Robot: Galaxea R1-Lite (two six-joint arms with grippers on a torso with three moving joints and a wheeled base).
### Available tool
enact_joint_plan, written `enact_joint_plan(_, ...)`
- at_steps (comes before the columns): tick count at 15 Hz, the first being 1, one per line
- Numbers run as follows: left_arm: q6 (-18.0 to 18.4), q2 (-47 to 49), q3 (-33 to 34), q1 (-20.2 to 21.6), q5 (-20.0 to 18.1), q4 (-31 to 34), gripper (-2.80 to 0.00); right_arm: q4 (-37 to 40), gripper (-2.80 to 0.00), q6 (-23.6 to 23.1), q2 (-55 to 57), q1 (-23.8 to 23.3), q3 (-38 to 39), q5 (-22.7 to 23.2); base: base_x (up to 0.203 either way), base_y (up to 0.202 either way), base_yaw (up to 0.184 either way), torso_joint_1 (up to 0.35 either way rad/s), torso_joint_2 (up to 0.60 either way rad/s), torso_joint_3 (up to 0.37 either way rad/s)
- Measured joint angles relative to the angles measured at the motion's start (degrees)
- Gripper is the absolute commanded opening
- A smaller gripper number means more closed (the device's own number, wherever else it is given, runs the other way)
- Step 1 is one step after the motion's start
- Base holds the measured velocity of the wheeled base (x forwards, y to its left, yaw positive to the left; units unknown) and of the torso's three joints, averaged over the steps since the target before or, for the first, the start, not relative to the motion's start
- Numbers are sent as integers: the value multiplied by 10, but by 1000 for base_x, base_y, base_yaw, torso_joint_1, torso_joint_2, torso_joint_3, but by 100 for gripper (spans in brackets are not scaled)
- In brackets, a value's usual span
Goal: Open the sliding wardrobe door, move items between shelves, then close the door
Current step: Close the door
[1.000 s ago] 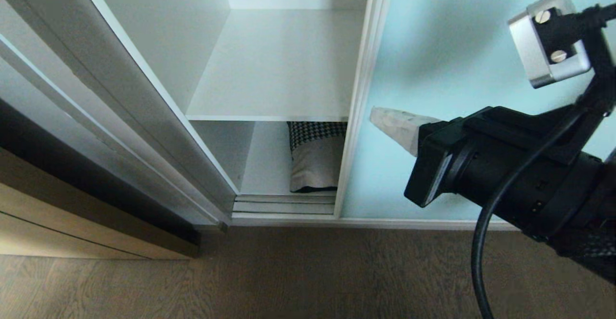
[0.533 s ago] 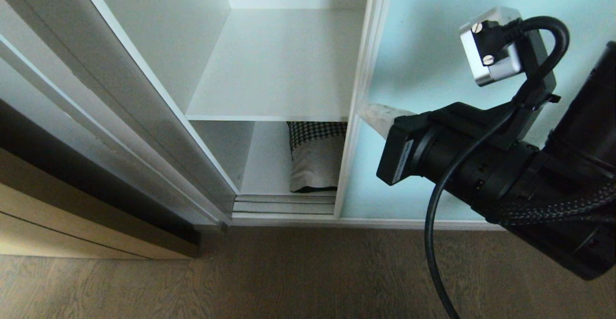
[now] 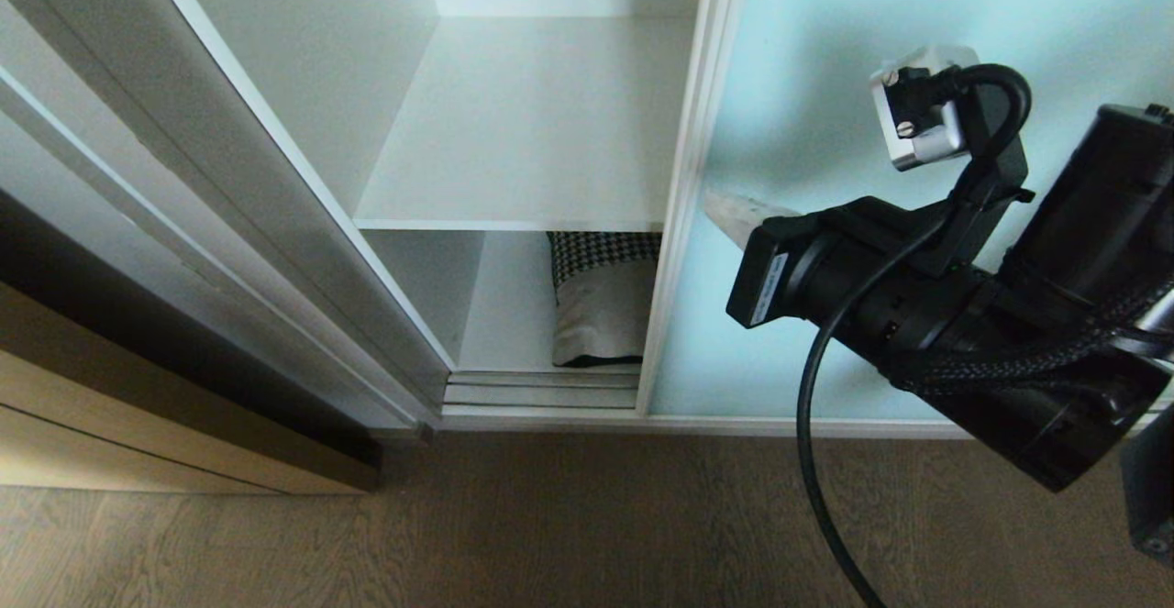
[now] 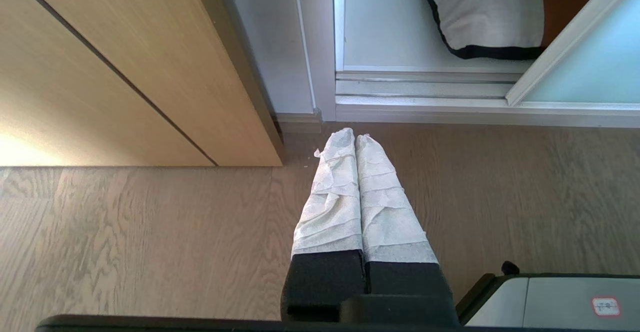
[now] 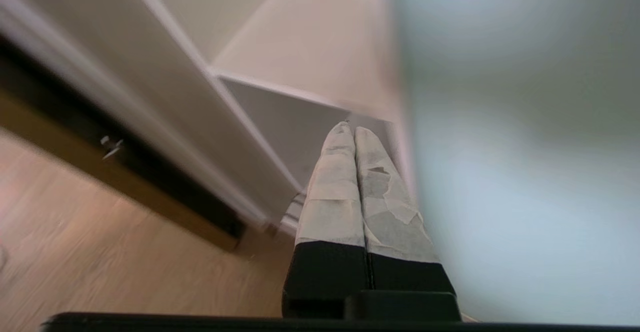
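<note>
Door-opening step: the right gripper [image 3: 720,207], fingers pressed together and empty, sits at the door [image 3: 871,21] frame's edge, probably needing a sideways push to widen the gap; the left gripper [image 4: 356,139], also clenched, hangs idle.

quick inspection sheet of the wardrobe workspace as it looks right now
surface: upper shelf bare; wood-grain floor in front.
job's things: sliding wardrobe door partly open, frosted aqua glass; patchwork cushion on the bottom shelf, partly behind the door's frame.
clutter: nothing seen.
grippers: right hand shut, empty, tip at the door's frame edge; left hand shut, empty, over the floor near the wardrobe's track.
cables: black cable looping down from the right wrist.
surroundings: tan wooden door left of the wardrobe.
</note>
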Motion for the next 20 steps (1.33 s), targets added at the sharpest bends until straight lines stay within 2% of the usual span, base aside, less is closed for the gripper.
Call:
enact_joint_plan(4,0,0,0,0,0,0,-280,-75,-280,1,32,-14,-9,-4,0,0,0,0,0,0)
enact_joint_plan(12,0,0,0,0,0,0,-280,-79,-280,2,75,-16,-45,-10,0,0,0,0,0,0)
enact_joint_plan(20,0,0,0,0,0,0,-280,-80,-280,3,39,-27,-10,-9,0,0,0,0,0,0)
